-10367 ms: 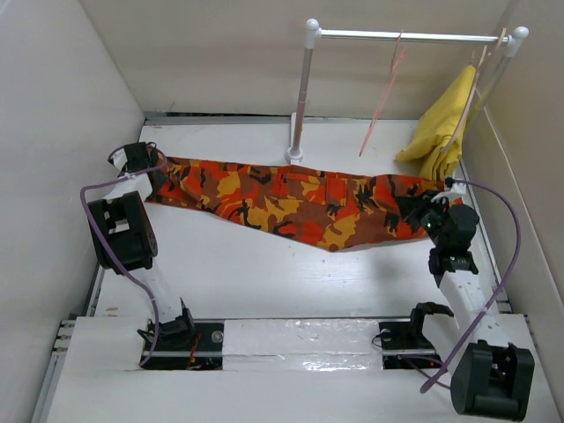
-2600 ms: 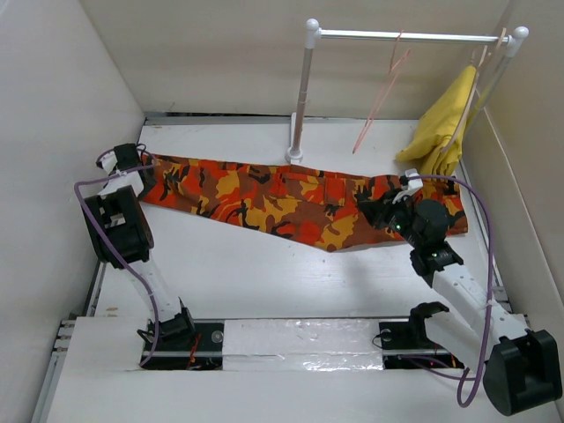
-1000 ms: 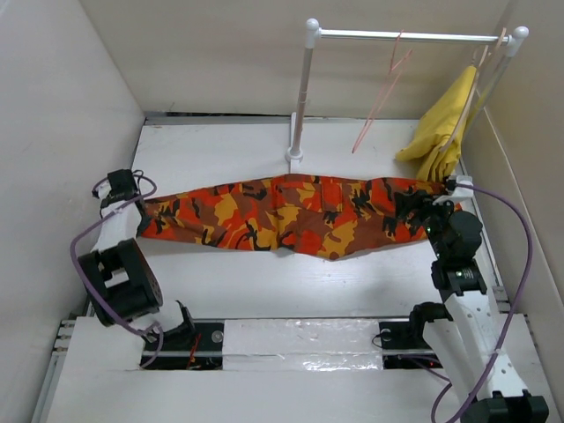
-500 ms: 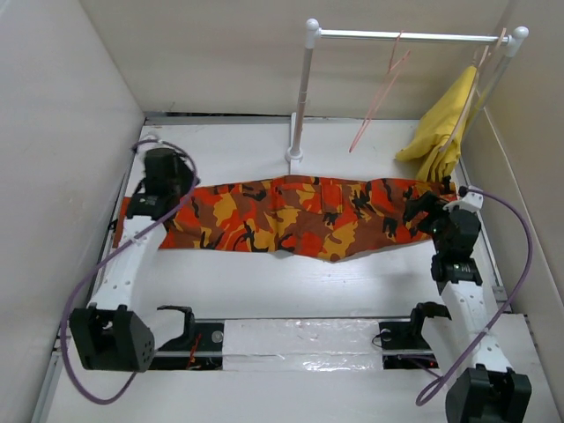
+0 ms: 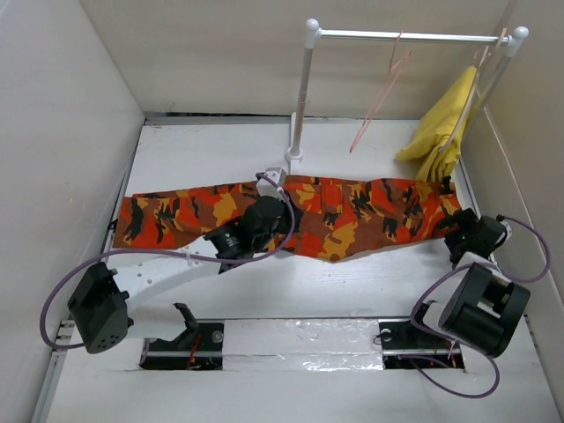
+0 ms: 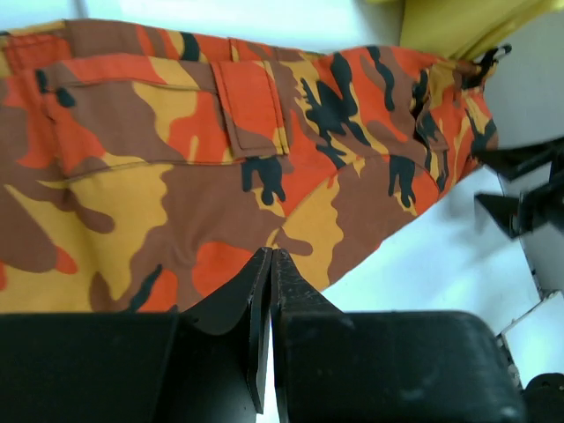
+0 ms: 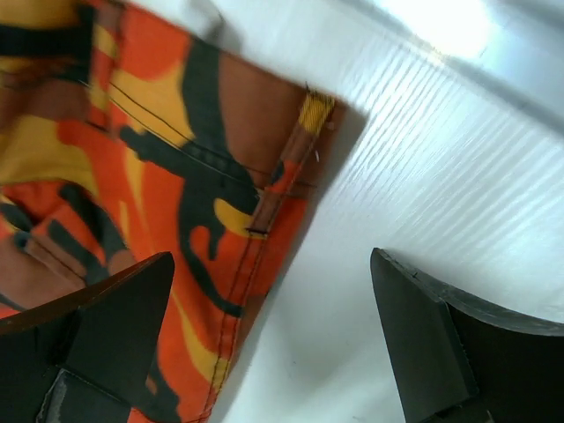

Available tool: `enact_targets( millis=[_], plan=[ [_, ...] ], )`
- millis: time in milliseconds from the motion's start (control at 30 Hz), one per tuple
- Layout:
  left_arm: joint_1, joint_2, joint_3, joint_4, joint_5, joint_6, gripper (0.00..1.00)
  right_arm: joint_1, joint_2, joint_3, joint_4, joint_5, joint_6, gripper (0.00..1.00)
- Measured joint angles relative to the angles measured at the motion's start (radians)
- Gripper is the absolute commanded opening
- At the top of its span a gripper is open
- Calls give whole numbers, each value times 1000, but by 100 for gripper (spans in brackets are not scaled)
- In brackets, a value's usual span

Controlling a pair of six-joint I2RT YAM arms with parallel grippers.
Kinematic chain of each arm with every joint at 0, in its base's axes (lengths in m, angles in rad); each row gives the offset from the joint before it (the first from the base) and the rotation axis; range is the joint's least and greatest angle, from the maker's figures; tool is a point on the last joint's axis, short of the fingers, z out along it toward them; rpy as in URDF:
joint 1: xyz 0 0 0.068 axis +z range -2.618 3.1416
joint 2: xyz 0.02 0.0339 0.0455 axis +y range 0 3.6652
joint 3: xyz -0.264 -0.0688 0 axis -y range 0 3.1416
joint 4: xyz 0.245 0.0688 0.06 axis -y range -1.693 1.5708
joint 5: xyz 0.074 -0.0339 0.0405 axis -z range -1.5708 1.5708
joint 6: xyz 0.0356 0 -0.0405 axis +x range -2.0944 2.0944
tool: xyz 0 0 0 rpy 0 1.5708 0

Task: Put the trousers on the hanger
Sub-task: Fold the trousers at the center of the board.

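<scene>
White table (image 5: 211,145), white walls around. Trousers (image 5: 352,207) lie flat across it, left to right. Left gripper (image 6: 267,257) sits over the trousers' middle, its 2 fingers pressed together with no cloth between them. Right gripper (image 7: 270,256) is at the right end, fingers spread wide, with the trouser edge between them. Hanger (image 5: 379,92) hangs on the rail (image 5: 405,36), near the yellow garment (image 5: 441,123).

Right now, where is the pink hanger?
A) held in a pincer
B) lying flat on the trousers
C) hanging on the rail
C: the pink hanger hangs by its hook from the rail, with a gap between it and the trousers in the top view.
</scene>
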Motion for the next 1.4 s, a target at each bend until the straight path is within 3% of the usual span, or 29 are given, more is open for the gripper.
enact_targets(
  millis=[100,200,300,333,433,600,867,1000,1233,1400],
  plan=[
    [-27,12,-35,48,-13,4,0,0,98,29,83,-58,38,93],
    [-27,-18,-111,106,-24,5,0,2,183,63,143,-88,72,80],
    [-27,-63,-184,134,-37,8,1,8,226,70,197,-91,101,49],
    [-27,-77,-203,141,-41,11,1,13,234,70,202,-88,111,28],
    [-14,-109,-237,155,-48,16,2,37,228,70,195,-56,127,0],
    [57,-133,-270,180,-49,17,3,79,1,6,126,22,101,0],
    [71,-134,-290,203,-47,14,1,112,-764,-22,-247,29,-27,0],
    [55,-104,-307,233,-48,-2,0,213,-781,101,-354,-54,-103,0],
    [-31,-14,-351,260,-82,-81,0,702,-758,328,-500,-87,-181,0],
    [-58,43,-403,289,-89,-153,0,954,-700,462,-458,-64,-183,0]
  ],
)
